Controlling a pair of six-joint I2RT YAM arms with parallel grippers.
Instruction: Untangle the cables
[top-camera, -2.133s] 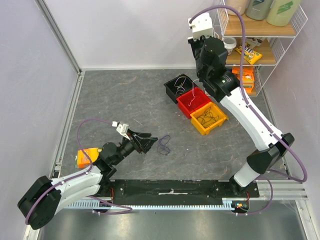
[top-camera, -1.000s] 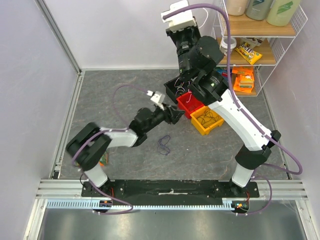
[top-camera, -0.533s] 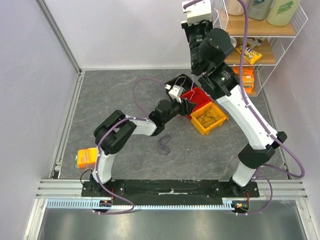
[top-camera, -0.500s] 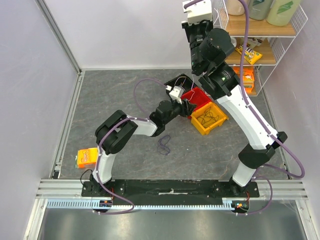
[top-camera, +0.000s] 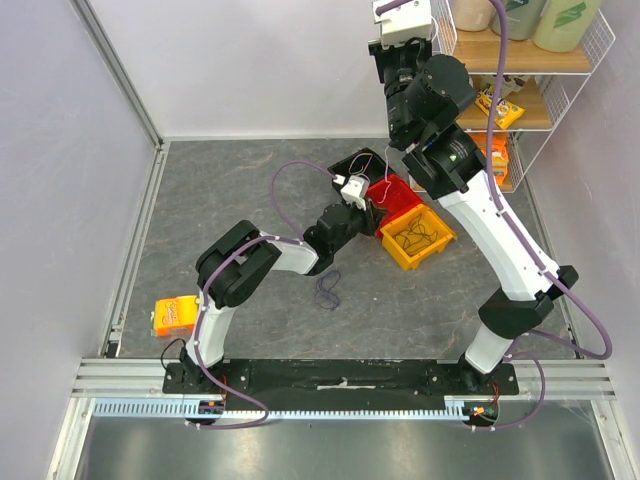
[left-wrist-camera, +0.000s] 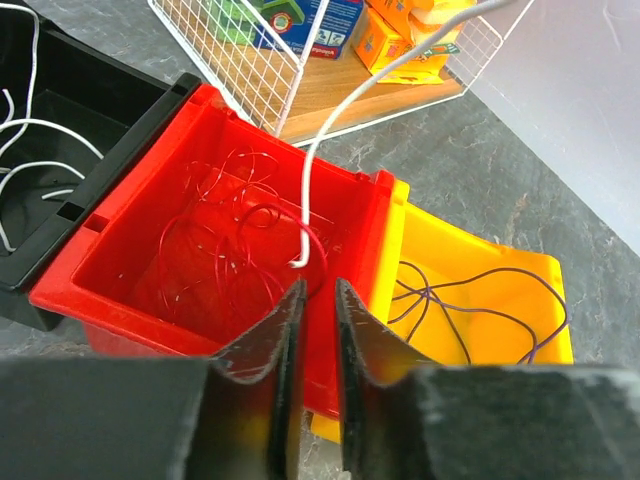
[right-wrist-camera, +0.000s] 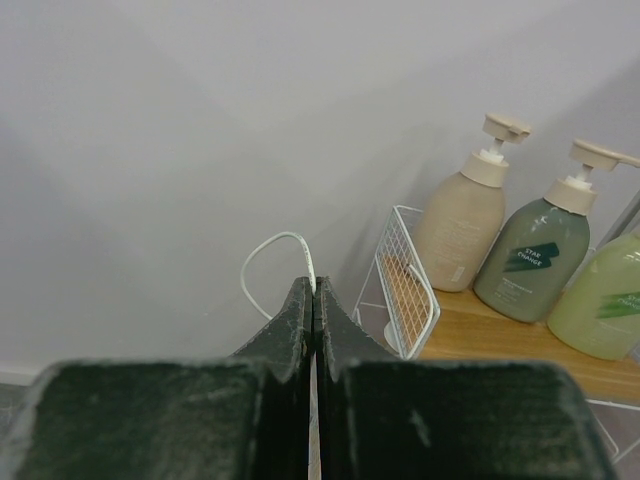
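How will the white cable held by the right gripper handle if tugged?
Probably floppy: the white cable hangs curved, its loose end dangling into the red bin. Likely very light, being so thin. The right gripper only pinches it, so it may slip.

Right gripper (right-wrist-camera: 313, 285): black fingers pressed together, pinching a thin white cable (right-wrist-camera: 262, 250) looping up-left. Right of it: white wire rack (right-wrist-camera: 405, 290), wooden shelf board (right-wrist-camera: 500, 345). On it, three plastic pump bottles: beige bottle (right-wrist-camera: 460, 235), dark green bottle (right-wrist-camera: 530, 260), pale green bottle (right-wrist-camera: 605, 300).

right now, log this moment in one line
right tool: shut on white cable, high | left tool: slightly open near cable's loose end | end: over red bin
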